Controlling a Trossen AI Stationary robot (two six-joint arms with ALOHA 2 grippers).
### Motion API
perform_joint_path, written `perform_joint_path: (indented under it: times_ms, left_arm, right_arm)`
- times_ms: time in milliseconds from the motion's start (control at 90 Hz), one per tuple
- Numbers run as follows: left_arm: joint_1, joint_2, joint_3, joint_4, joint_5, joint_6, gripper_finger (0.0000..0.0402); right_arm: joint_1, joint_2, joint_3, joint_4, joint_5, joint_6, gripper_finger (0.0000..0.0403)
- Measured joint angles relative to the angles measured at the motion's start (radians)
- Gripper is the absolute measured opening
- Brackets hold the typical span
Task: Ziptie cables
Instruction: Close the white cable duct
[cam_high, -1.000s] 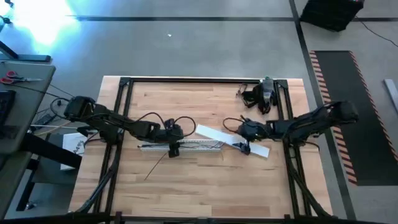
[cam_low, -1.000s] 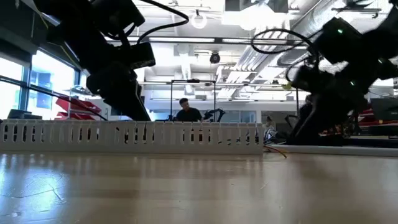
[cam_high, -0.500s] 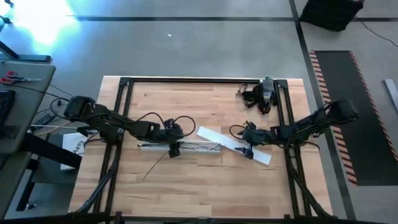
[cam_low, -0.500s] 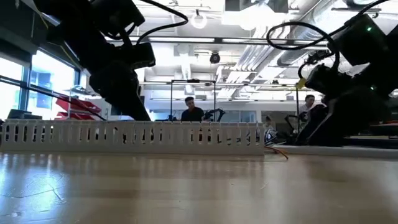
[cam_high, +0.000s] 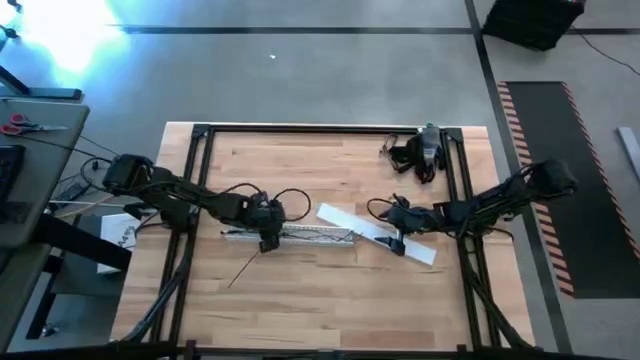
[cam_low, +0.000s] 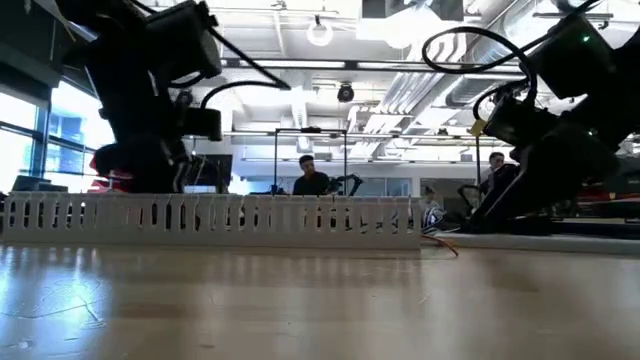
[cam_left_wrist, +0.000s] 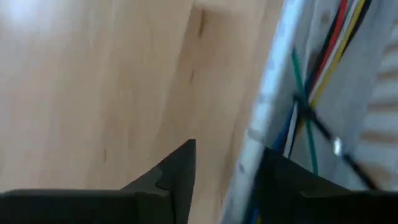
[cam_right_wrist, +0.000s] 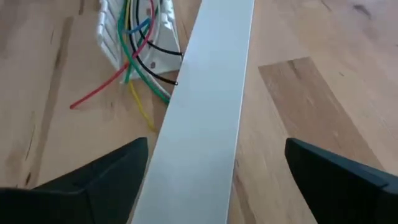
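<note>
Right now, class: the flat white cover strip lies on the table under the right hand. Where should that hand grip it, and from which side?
Grip the flat white cover strip across its narrow width, near the end below the right hand, coming straight down. It lies flat, slanted on the table, and the open fingers already straddle both long edges, clear of the cables.

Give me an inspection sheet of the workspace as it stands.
Surface: wooden table, bare at front.
Job's things: cables, coloured, lying in the slotted channel, ends spilling out beside the cover strip; thin dark zip tie at the channel.
Clutter: black device at the back.
Grippers: left gripper over the channel's left part, open; right gripper open, astride the cover strip.
Cables: arm leads loop above both wrists.
Surroundings: person in the room behind.
</note>
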Motion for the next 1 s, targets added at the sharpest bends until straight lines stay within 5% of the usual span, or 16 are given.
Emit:
perform_joint_path:
  times_ms: [222, 800, 1000]
  left_arm:
    - [-0.001, -0.003, 0.002, -0.111, 0.032, 0.002, 0.0007]
    - [0.016, -0.002, 0.002, -0.325, -0.031, 0.34, 0.0001]
    - [0.035, -0.001, 0.001, -0.322, -0.078, 0.303, 0.0005]
  right_arm:
    - [0.0, 0.0, 0.0, 0.002, 0.004, 0.005, 0.036]
    - [-0.002, 0.0, 0.001, 0.007, 0.007, 0.006, 0.0358]
    - [-0.002, 0.0, 0.001, 0.022, 0.007, 0.001, 0.0358]
